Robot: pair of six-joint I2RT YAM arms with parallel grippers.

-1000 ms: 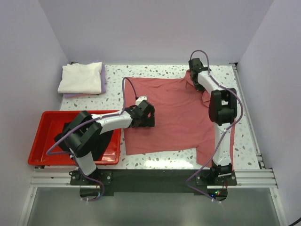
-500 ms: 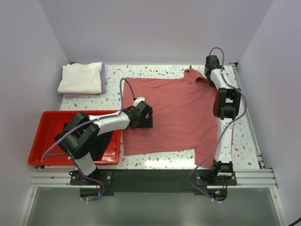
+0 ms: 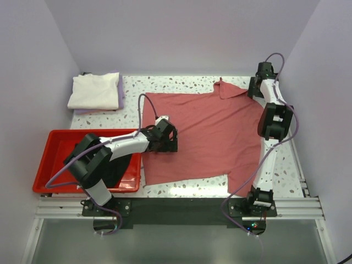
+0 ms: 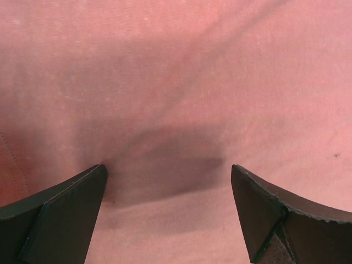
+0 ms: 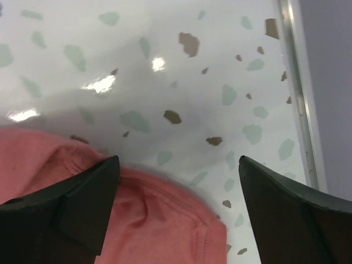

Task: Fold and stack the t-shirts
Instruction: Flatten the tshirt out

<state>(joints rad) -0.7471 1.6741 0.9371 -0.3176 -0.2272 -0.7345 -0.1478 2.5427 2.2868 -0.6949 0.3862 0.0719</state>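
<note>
At table (image 3: 181,83) centre, salmon t-shirt (image 3: 212,135) lies spread flat. Left gripper (image 4: 168,176) jaws spread wide over its left part, cloth below gap. Far right: right gripper (image 5: 179,170) jaws apart, sleeve edge loose beneath, unpinched. Far left: folded cream t-shirt (image 3: 94,91).

No text, label, brand or number is legible in any view. The t-shirt (image 3: 209,132) and tray carry plain, unmarked surfaces; the bench is speckled.

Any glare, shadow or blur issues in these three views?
Right wrist: bright glare patches on the glossy table. Left wrist: soft dark shadow on the salmon t-shirt under the left end effector, cloth detail looks soft. Top external: even light, faint shadows, no glare.
</note>
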